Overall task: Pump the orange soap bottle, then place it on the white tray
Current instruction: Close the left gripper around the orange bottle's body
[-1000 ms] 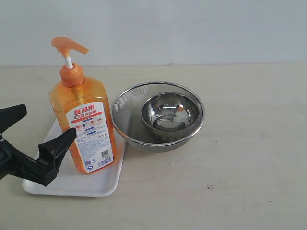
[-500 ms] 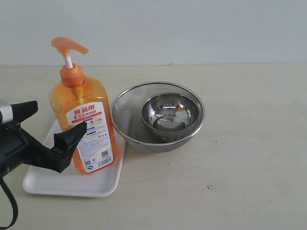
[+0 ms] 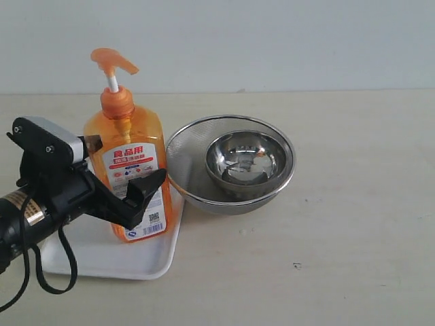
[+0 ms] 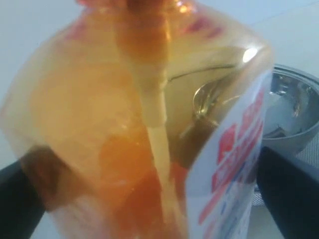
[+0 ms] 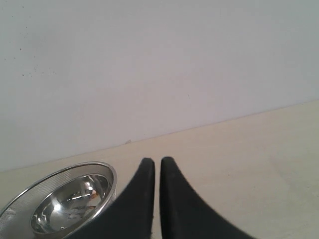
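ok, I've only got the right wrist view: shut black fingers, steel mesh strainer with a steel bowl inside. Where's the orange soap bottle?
Observer: The tall translucent orange soap bottle stands on the flat white plastic tray, left of the round steel mesh strainer in the exterior view.
Operator: Left gripper on it?
Observer: The left gripper straddles the bottle's lower body, jaws wide, one finger each side; whether they touch it I can't tell.
Operator: Pump pressed?
Observer: No, the orange pump head sits raised, with white stem showing below it.
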`<state>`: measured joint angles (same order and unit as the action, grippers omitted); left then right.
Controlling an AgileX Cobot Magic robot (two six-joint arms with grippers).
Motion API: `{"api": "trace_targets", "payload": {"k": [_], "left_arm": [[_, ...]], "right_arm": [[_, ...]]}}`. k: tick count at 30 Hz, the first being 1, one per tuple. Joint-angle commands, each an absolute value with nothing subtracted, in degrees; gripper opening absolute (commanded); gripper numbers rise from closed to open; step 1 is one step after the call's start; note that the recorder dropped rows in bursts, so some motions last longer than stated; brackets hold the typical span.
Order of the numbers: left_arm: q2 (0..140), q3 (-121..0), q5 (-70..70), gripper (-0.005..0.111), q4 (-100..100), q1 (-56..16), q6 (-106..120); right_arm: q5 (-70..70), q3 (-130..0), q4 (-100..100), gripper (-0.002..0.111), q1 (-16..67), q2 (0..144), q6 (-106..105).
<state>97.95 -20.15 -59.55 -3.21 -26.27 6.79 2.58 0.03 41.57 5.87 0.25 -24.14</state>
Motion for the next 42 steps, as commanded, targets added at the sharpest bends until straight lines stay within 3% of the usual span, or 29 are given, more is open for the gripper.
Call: {"api": "trace_targets", "payload": {"k": [1, 14, 16, 25, 31, 42], "left_arm": [[98.79, -21.36, -60.06, 0.109, -3.32, -26.32, 7.59], [98.79, -21.37, -60.0, 0.104, -4.38, -26.32, 8.0], [98.79, -21.37, -60.0, 0.095, -3.55, -26.32, 8.0], [98.79, -21.37, -60.0, 0.032, -1.33, -26.32, 8.0], [98.79, -21.37, -58.6, 0.008, 0.43, -26.32, 8.0], [98.68, -21.37, -60.34, 0.005, 8.14, -26.32, 6.93]], "right_arm": [[2.43, 0.0, 41.35, 0.0, 5.67, 0.0, -24.34], [2.43, 0.0, 41.35, 0.0, 5.67, 0.0, -24.34], [2.43, 0.0, 41.35, 0.0, 5.67, 0.0, -24.34], [2.43, 0.0, 41.35, 0.0, 5.67, 0.0, -24.34], [2.43, 0.0, 41.35, 0.0, 5.67, 0.0, -24.34], [2.43, 0.0, 41.35, 0.0, 5.67, 0.0, -24.34]]}}
